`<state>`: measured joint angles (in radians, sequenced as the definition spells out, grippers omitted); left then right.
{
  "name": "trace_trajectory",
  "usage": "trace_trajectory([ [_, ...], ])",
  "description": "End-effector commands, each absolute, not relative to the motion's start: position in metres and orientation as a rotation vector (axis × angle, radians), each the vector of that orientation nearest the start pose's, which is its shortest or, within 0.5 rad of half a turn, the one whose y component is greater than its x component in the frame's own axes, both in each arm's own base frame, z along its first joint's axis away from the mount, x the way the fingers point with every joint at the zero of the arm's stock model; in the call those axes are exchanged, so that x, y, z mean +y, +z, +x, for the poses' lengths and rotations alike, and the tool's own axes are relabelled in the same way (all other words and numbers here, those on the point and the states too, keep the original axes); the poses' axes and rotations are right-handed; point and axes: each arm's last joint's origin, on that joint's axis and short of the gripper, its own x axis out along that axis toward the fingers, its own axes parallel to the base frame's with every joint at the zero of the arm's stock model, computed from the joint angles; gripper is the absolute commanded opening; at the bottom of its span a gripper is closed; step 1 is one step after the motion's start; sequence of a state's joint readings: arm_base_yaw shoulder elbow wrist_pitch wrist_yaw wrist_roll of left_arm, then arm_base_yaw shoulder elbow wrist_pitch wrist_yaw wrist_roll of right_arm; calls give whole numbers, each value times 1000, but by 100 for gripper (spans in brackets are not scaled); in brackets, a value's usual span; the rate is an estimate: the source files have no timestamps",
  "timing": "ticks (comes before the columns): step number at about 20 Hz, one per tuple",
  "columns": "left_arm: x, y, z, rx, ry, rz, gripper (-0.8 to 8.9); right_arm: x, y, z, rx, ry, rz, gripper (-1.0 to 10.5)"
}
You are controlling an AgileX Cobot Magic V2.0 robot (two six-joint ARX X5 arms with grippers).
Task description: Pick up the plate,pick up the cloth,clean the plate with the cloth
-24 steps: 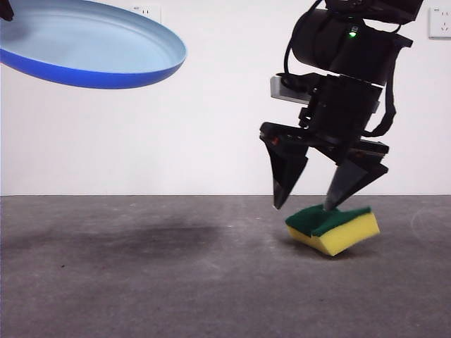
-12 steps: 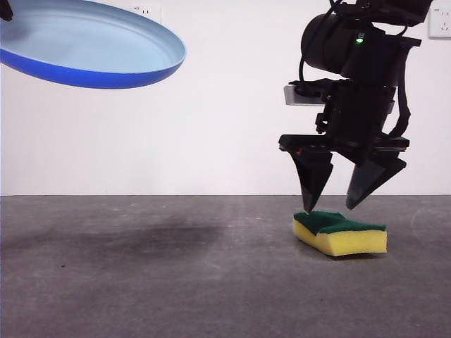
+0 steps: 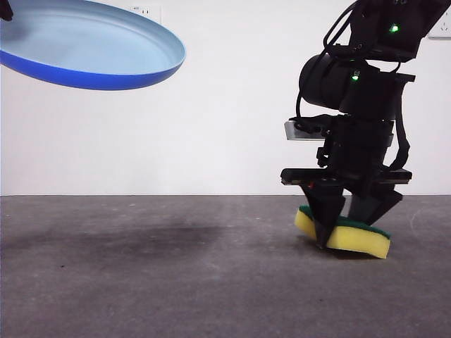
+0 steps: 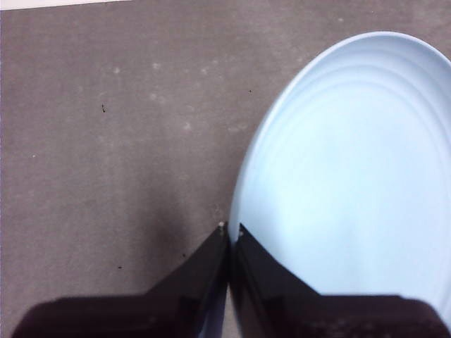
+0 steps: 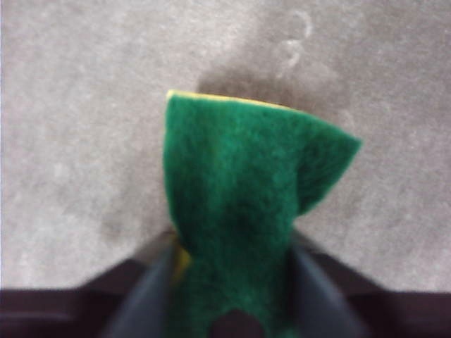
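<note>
The light-blue plate hangs tilted high at the top left of the front view. My left gripper is shut on its rim, and the plate fills the side of the left wrist view. The cloth, a yellow sponge with a green top, lies tilted on the table at the right. My right gripper has come down over it, with one jaw on each side, pinching it. In the right wrist view the green face narrows between the jaws of my right gripper.
The grey table runs to a white wall behind. A dark shadow lies on the table under the plate. A wall socket sits at the top right.
My right gripper has dropped from just above the sponge to straddle it and close on it. The sponge has tipped, its left end now raised. The plate and left arm have not moved.
</note>
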<state>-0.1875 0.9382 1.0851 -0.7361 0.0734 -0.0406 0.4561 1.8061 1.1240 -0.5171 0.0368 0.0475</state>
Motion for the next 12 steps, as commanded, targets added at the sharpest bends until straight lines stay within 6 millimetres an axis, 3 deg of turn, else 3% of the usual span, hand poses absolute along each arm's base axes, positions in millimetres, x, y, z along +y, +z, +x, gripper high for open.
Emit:
trace_trajectory([
  [1, -36, 359, 175, 582, -253, 8, -8, 152, 161, 310, 1175, 343, -245, 86],
  [6, -40, 346, 194, 657, -254, 12, -8, 151, 182, 306, 1113, 356, -227, -9],
  [12, -52, 310, 236, 837, -297, 6, -8, 154, 245, 278, 944, 476, -124, -9],
])
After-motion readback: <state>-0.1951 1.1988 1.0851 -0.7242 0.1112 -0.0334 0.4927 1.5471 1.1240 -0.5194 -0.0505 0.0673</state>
